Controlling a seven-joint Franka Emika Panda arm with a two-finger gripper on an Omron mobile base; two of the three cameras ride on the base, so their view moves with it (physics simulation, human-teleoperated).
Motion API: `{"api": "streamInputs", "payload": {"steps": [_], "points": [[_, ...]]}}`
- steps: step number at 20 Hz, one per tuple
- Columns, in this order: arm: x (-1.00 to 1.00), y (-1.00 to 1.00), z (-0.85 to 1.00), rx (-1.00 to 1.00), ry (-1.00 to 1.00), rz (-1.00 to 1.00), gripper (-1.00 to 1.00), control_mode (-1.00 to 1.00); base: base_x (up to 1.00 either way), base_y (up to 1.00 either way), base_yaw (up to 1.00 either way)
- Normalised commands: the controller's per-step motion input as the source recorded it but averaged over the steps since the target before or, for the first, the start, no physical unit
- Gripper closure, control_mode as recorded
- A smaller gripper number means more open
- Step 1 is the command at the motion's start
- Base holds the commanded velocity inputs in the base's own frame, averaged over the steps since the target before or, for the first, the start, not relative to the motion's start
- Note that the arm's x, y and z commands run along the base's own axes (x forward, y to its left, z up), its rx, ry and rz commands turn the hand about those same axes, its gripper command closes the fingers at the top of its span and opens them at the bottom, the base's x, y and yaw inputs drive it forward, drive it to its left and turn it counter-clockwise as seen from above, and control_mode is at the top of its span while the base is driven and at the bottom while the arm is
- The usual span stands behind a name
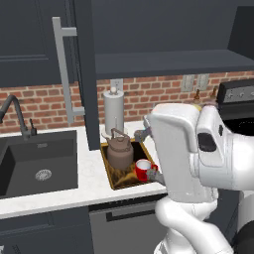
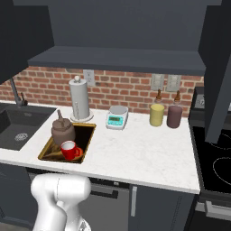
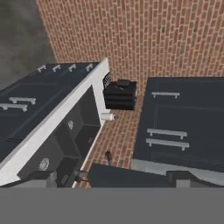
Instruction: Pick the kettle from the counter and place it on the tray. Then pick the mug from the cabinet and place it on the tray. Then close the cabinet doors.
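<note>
The cabinet [image 2: 122, 27] spans the wall above the brick backsplash, and its cabinet doors [image 1: 37, 42] stand open; one door swings out edge-on at the left with its long silver bar handle [image 1: 63, 69] facing the room, and another door hangs open at the far right [image 2: 216, 67]. Below lies the counter [image 2: 140, 149], white, with the dark sink [image 1: 39, 163] set into its left part and a faucet [image 1: 15, 116] behind the basin. The tray [image 2: 85, 140] sits on the counter just right of the sink. The kettle [image 2: 62, 131] stands upright on the far part of the tray, and the mug [image 2: 69, 150] stands just in front of it on the near part, its handle toward the right. A tall silver-white cylinder [image 2: 79, 100] stands behind the tray by the wall. Further right sit a small scale [image 2: 117, 118], a yellow bottle [image 2: 157, 113] and a dark bottle [image 2: 174, 114]. Whether the gripper [image 3: 109, 177] is wide or narrow, I cannot tell; its dark fingertips [image 3: 41, 177] hold nothing visible.
</note>
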Motion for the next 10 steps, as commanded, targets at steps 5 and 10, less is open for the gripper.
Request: {"api": "streamInputs", "payload": {"steps": [5,10], "points": [[0.0,0.61,-0.02,-0.13,-0.01,-0.03,-1.0,-1.0,0.0,0.0,0.0],[0.12,0.64,-0.12,-0.07,-0.1,-0.16,-1.0,-1.0,0.0,0.0,0.0]]}}
